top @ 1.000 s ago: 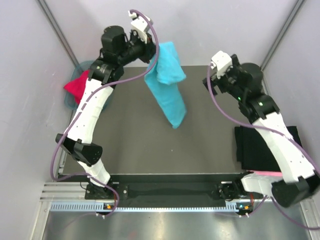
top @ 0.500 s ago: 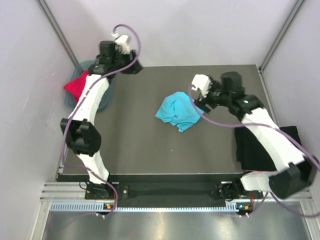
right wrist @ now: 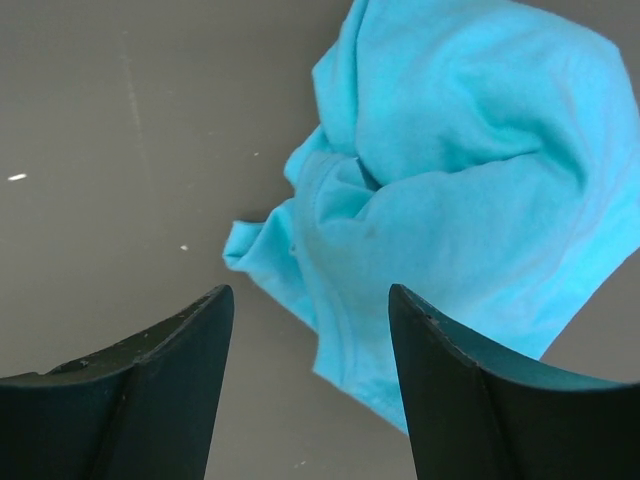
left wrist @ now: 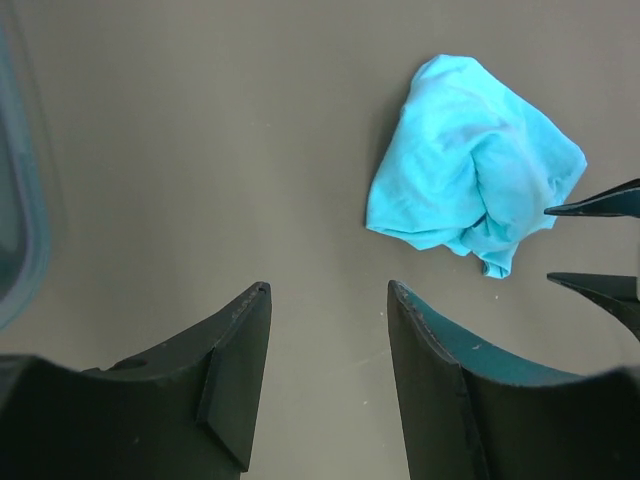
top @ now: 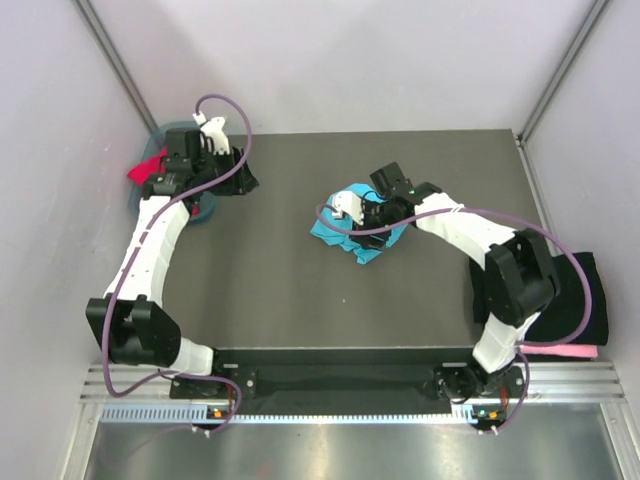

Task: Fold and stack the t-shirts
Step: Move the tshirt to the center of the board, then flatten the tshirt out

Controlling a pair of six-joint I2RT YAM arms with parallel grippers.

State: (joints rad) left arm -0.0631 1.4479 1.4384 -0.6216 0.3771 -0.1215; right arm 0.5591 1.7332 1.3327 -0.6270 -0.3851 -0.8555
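The turquoise shirt (left wrist: 470,180) lies crumpled mid-table. The right gripper (right wrist: 310,292) hangs spread above it, and the left gripper (left wrist: 330,290) is spread and empty at far left.

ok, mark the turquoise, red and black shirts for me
turquoise shirt (right wrist: 470,150): right wrist view, middle of the crumpled heap.
red shirt (top: 145,170): top view, corner showing at far left.
black shirt (top: 572,300): top view, flat part at the right.
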